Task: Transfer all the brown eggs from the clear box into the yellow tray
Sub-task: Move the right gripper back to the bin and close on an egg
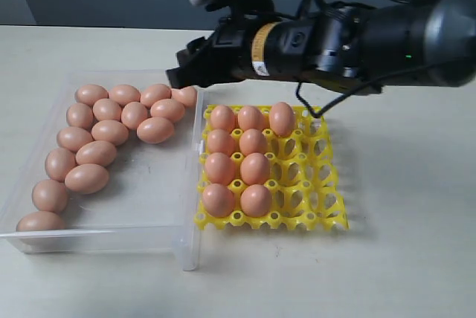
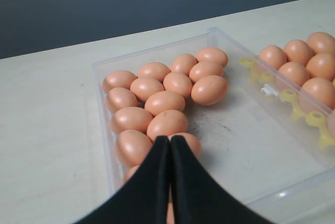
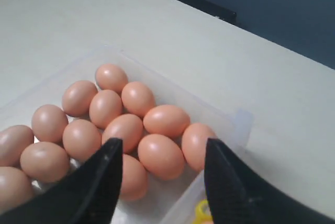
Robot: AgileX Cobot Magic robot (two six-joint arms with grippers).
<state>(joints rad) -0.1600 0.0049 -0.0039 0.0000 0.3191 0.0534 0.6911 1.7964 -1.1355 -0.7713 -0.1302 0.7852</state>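
Several brown eggs [image 1: 111, 132] lie bunched along the left and back of the clear box [image 1: 149, 206]. Beside it, the yellow tray [image 1: 312, 184] holds several more eggs [image 1: 253, 142] in its left cups. My right gripper [image 1: 181, 74] reaches across from the right and hovers over the box's back right corner. In the right wrist view it [image 3: 161, 148] is open, with several eggs [image 3: 161, 156] showing below the gap between its fingers. My left gripper [image 2: 170, 139] is shut and empty in front of the near end of the box [image 2: 246, 130]. It is out of the exterior view.
The right arm [image 1: 357, 32] spans the space above the tray's back edge. The box's right half has bare floor [image 1: 149, 177]. The tray's right-hand cups [image 1: 320, 162] are empty. Pale tabletop [image 1: 401, 258] surrounds both containers.
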